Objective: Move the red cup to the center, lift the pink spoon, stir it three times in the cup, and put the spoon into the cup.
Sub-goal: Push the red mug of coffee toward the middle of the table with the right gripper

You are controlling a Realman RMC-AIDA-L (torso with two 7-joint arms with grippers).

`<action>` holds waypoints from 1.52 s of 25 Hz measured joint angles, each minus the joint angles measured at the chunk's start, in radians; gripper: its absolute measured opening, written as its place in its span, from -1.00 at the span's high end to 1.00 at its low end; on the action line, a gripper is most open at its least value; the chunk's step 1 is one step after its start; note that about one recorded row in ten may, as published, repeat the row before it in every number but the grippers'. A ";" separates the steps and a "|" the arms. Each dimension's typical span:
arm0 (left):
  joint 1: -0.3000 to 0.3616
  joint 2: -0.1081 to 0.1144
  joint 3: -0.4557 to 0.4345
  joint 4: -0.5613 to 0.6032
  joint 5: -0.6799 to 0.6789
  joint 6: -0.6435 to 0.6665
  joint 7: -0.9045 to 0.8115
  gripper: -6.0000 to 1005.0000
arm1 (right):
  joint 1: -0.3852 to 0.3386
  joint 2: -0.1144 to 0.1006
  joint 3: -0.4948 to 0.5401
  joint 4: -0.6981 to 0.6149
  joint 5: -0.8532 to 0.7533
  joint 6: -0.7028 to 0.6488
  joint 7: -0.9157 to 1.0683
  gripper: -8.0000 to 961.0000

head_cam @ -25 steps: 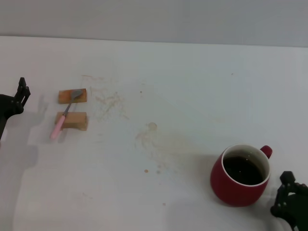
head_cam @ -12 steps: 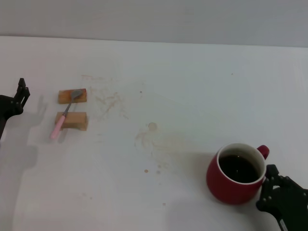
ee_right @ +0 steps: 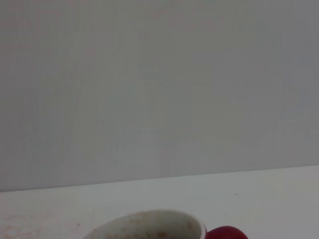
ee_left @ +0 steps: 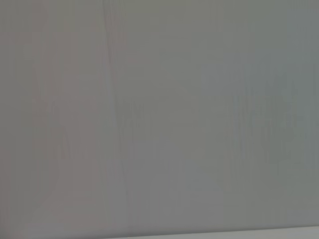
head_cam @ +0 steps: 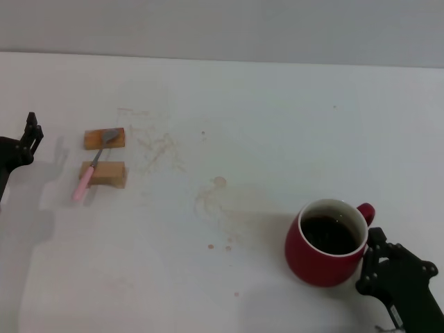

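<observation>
The red cup [head_cam: 313, 267], with dark liquid inside and its handle toward the back right, stands on the white table at the front right. My right gripper [head_cam: 373, 265] is right against the cup's right side, just below the handle. The cup's white rim [ee_right: 149, 225] and red handle also show in the right wrist view. The pink spoon [head_cam: 93, 164] lies across two tan wooden blocks [head_cam: 108, 175] at the far left, its grey bowl on the farther block. My left gripper [head_cam: 28, 139] stays at the left edge, apart from the spoon.
Faint brown stains [head_cam: 216, 191] mark the table's middle [head_cam: 229, 139] and the area right of the blocks. The left wrist view shows only a blank grey wall.
The red cup has slid left toward the table's middle, and my right gripper has moved left with it, staying against its right side. The left arm and spoon have not moved.
</observation>
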 joint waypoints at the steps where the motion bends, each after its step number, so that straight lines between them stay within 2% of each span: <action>1: 0.000 0.000 0.000 0.000 0.000 0.000 0.000 -0.61 | 0.006 0.000 0.001 0.000 0.000 0.007 0.001 0.98; 21: 0.002 0.000 0.000 0.000 0.000 0.000 0.000 -0.61 | 0.137 0.000 0.014 -0.004 -0.001 0.133 0.006 0.98; 38: 0.004 0.000 0.000 0.002 0.000 0.000 0.000 -0.61 | 0.230 0.000 0.025 -0.008 -0.001 0.174 0.032 0.98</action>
